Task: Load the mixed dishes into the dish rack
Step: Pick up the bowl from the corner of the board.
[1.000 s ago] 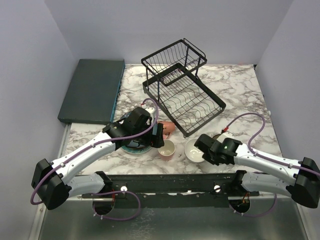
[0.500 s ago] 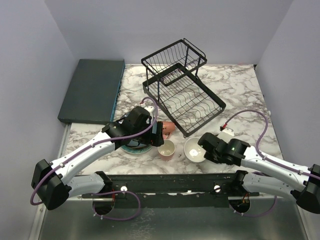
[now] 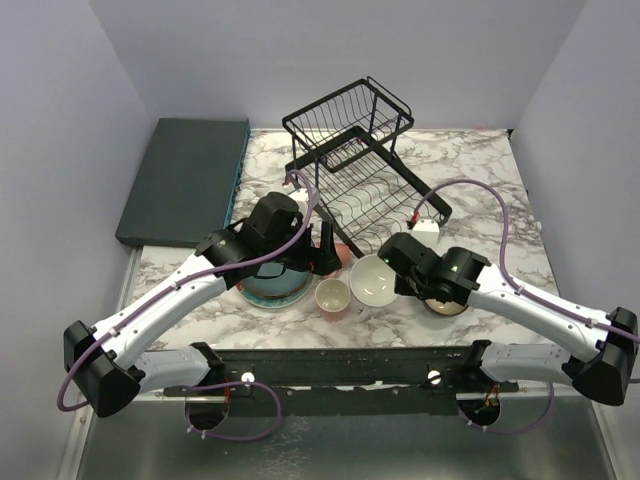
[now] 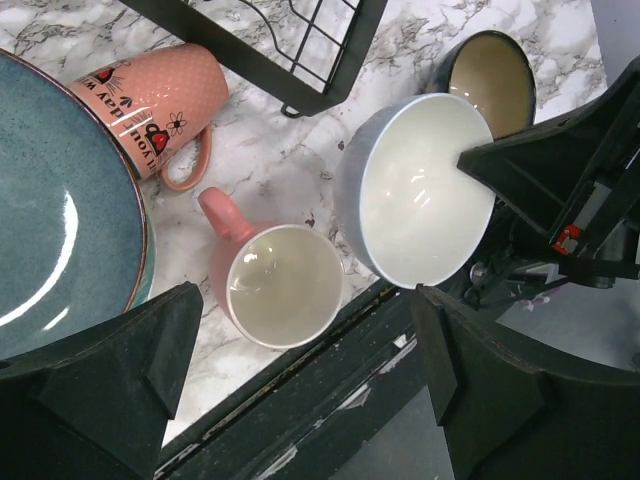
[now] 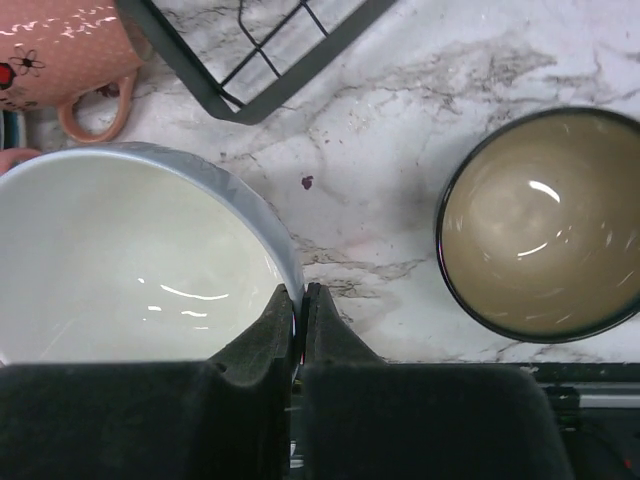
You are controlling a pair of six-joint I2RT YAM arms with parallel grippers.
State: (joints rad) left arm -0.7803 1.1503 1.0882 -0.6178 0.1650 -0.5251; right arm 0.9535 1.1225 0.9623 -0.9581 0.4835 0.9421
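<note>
The right hand point(image 5: 298, 300), clenched on the white bowl point(image 5: 130, 250) rim, had lifted it off the surface point(image 3: 480, 170) to beside the dish rack point(image 3: 372, 195), ready for loading; the left hand point(image 4: 305, 310) hung released

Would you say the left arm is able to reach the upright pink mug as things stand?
Probably yes: the open left end effector hangs over the mug, with nothing covering it.

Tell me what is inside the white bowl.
Nothing visible: the white bowl has a bare, glossy inside. The right gripper pinches its rim, hiding a small strip of the wall there.
</note>
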